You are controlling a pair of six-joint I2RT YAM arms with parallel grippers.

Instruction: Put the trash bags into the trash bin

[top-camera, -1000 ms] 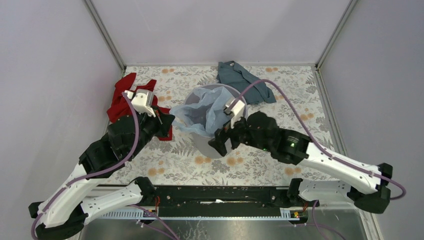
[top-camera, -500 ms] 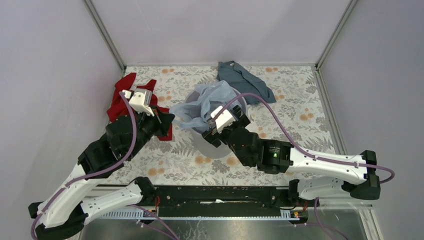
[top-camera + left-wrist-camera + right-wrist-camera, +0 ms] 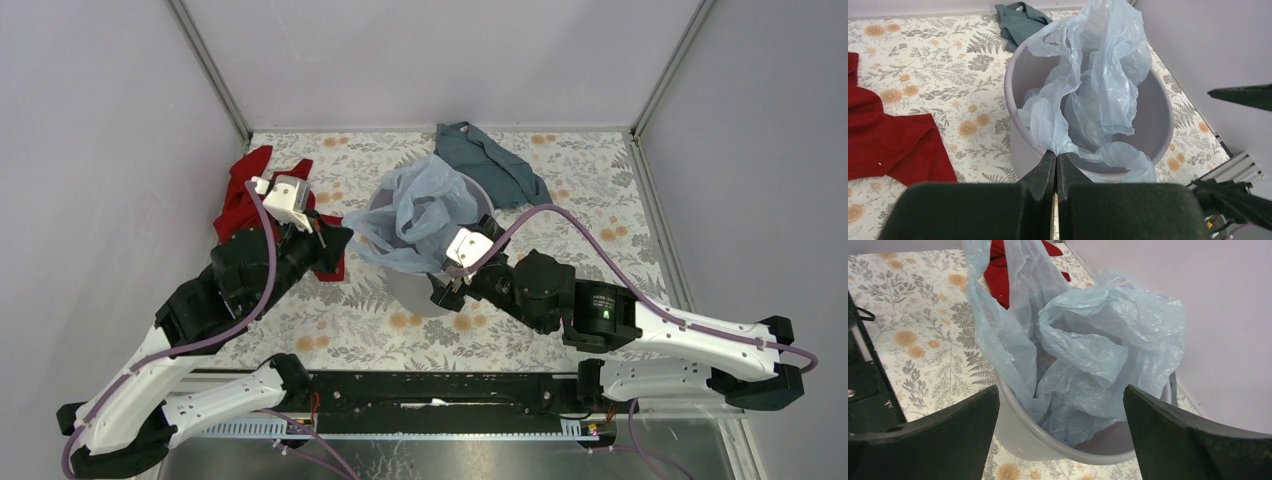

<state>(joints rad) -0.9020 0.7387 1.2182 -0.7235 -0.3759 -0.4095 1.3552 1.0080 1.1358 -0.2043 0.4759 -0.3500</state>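
Bag [image 3: 425,212]: pale blue, thin and crinkled. It lies partly inside the bin [image 3: 408,292]. Loose folds stand above the rim, and one flap hangs over the rim on the side facing the left arm.

Bin: round, light grey, upright near the middle of the flowered worktop [image 3: 570,205].

Left claw [image 3: 1055,159]: I read it as closed, both fingers pressed flat together on a pinch of the bag's edge. The pinch sits just outside the bin's rim, and the film runs from it up into the bin. In the top view this claw [image 3: 335,236] is beside the bin's left wall.

Right claw [image 3: 1060,390]: spread wide, with nothing between the fingers. Through the gap I see the bag and the bin's near wall [image 3: 1020,437]. In the top view it [image 3: 441,291] sits low at the bin's near side. I cannot tell whether it touches the wall.

Other items: a red cloth [image 3: 243,205] lies on the worktop left of the bin, partly under the left arm. A grey-blue cloth [image 3: 492,160] lies behind the bin, toward the far right.
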